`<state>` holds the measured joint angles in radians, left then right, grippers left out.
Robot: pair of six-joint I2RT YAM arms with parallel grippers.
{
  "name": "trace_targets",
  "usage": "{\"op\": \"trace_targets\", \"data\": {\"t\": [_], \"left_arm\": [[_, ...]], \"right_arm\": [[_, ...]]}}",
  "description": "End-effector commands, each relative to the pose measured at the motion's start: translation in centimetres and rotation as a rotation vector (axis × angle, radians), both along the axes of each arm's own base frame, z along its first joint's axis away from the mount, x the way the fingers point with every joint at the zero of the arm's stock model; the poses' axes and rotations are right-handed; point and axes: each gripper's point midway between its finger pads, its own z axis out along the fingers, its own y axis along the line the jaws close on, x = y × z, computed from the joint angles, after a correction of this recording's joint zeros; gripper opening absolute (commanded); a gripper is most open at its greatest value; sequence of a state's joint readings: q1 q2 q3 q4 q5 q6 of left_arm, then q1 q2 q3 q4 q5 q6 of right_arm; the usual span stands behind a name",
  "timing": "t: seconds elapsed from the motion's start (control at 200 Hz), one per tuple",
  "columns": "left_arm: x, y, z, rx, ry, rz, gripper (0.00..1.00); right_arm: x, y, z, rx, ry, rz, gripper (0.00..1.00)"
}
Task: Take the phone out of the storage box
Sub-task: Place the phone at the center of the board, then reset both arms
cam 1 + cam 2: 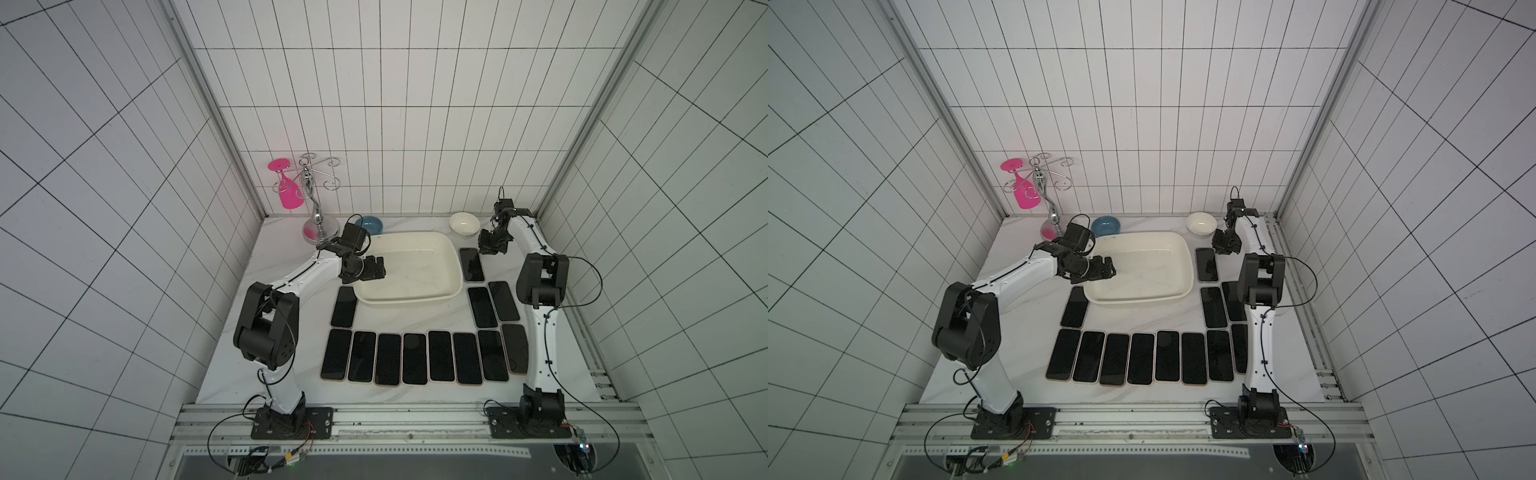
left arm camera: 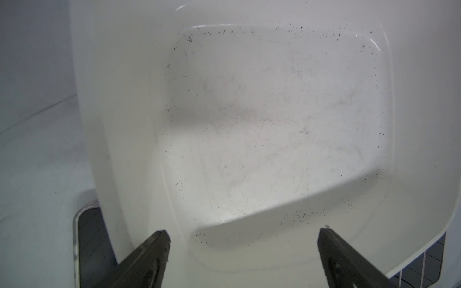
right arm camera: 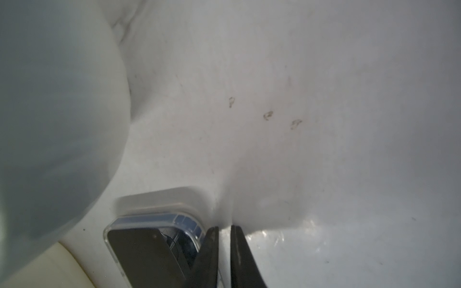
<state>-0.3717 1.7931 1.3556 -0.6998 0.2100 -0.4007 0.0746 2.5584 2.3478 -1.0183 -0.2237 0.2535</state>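
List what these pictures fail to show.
Top views: the left gripper covers part of the box's rim.
Top views: the right arm hides part of the outermost phone.
Right wrist view: the frame edge and the right gripper cut off the cased phone; contact unclear.
Right wrist view: a pale shape is too blurred to identify.

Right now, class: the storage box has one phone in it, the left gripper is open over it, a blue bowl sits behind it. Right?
No: the storage box is empty; the left wrist view shows only its bare, speckled floor. The left gripper is open over it, and the blue bowl sits behind it.
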Motion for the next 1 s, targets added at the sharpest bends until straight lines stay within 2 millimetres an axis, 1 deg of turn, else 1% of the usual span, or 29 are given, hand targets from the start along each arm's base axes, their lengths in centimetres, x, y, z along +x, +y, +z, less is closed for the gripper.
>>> {"op": "trace_targets", "data": {"t": [0.0, 0.03, 0.085, 0.14, 0.23, 0.29, 0.36, 0.525, 0.61, 0.695, 0.79, 0.89, 1.0], "left_arm": [[-0.4, 0.6, -0.5, 0.017, 0.015, 0.008, 0.97], [-0.4, 0.6, -0.4, 0.016, 0.011, 0.007, 0.97], [-0.5, 0.6, -0.3, 0.016, 0.011, 0.007, 0.97], [-0.5, 0.6, -0.3, 0.015, 0.010, 0.010, 0.97], [-0.6, 0.7, -0.3, 0.014, 0.011, 0.011, 0.97], [-0.6, 0.6, -0.2, 0.012, 0.011, 0.014, 0.97], [-0.6, 0.7, -0.1, 0.010, 0.009, 0.016, 0.97], [-0.5, 0.8, 0.8, 0.010, -0.013, 0.021, 0.97], [-0.5, 1.0, 1.4, 0.009, -0.028, 0.034, 0.97], [-0.3, 1.0, 2.6, -0.002, -0.051, 0.048, 0.97], [0.0, 1.1, 4.5, -0.013, -0.097, 0.063, 0.98], [0.3, 1.6, 6.4, -0.010, -0.142, 0.088, 0.98], [0.1, 1.9, 8.7, -0.020, -0.187, 0.099, 0.98]], "right_arm": [[-0.6, 0.2, -0.4, -0.016, 0.024, 0.017, 0.15], [-0.6, 0.0, -0.2, -0.012, 0.018, 0.006, 0.15], [-0.4, -0.5, 0.8, -0.007, -0.011, -0.016, 0.14], [-0.1, -0.9, 2.0, -0.006, -0.049, -0.026, 0.14], [-0.3, -0.8, 4.3, -0.002, -0.095, -0.018, 0.15], [-0.7, -0.8, 5.5, 0.000, -0.114, -0.014, 0.15], [-1.4, -0.9, 6.5, 0.003, -0.131, -0.016, 0.16], [-3.3, -0.1, 8.0, 0.045, -0.150, -0.012, 0.16], [-4.2, 1.2, 7.8, 0.101, -0.129, 0.011, 0.16], [-5.1, 2.2, 7.3, 0.122, -0.095, 0.029, 0.15], [-5.7, 3.5, 6.7, 0.155, -0.093, 0.045, 0.14], [-6.5, 4.0, 5.5, 0.163, -0.038, 0.058, 0.13], [-7.4, 4.7, 4.1, 0.170, 0.005, 0.076, 0.12]]}}
